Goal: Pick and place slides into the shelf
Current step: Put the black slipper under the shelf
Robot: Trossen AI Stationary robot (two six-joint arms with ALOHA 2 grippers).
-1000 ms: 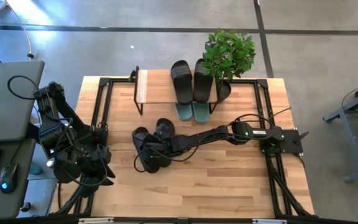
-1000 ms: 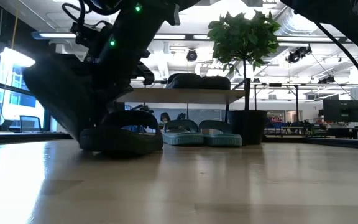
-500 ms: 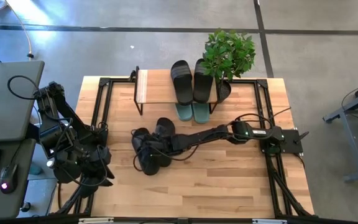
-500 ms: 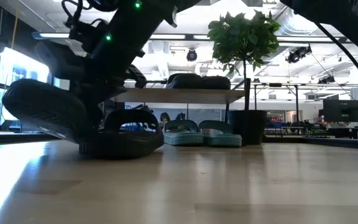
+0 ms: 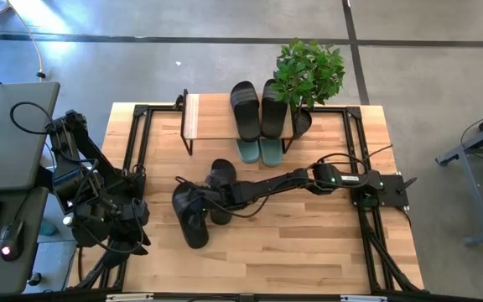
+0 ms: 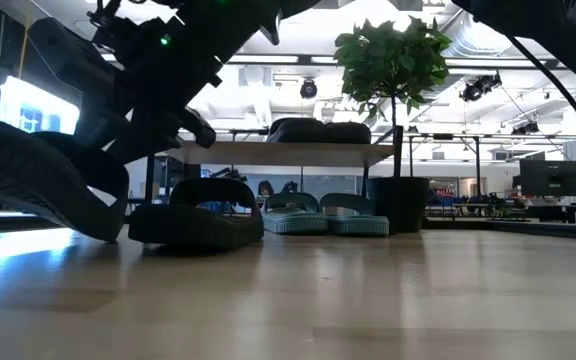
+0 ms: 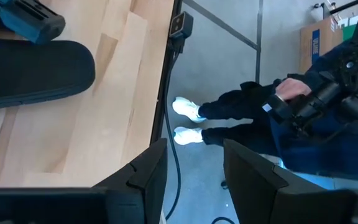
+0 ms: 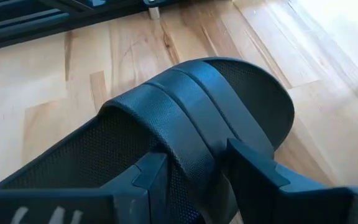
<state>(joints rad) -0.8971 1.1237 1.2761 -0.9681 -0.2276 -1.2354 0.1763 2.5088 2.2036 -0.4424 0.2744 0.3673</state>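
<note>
My right gripper (image 5: 201, 201) reaches in from the table's right and is shut on a black slide (image 5: 187, 220), which hangs tilted above the table (image 6: 38, 185). The second black slide (image 5: 220, 174) lies sole down on the table just beyond it (image 6: 198, 215). The shelf (image 5: 193, 117) stands at the far edge. A black pair (image 5: 258, 109) lies on its plank and a green pair (image 5: 258, 151) on the table beneath it. My left gripper (image 7: 194, 149) stands open over the table's near left edge, holding nothing. My right gripper has the black slide's wide strap (image 8: 191, 143) between its two fingers, one finger (image 8: 151, 174) on the footbed side and the other (image 8: 253, 171) on the toe side. The fingers slant down from the table's right. The slide hangs tilted, clear of the table.
A potted plant (image 5: 309, 71) stands at the shelf's right end. Black metal framing (image 5: 137, 143) runs along the table's edges. A person's legs (image 7: 229, 115) show on the floor beyond the table edge by my left arm. Open tabletop (image 5: 292, 243) lies toward the near edge.
My right gripper has turned at the wrist while moving a little toward the near edge. The held slide has swung from steeply tipped to flatter, away from the slide on the table. It now points toward the near edge.
</note>
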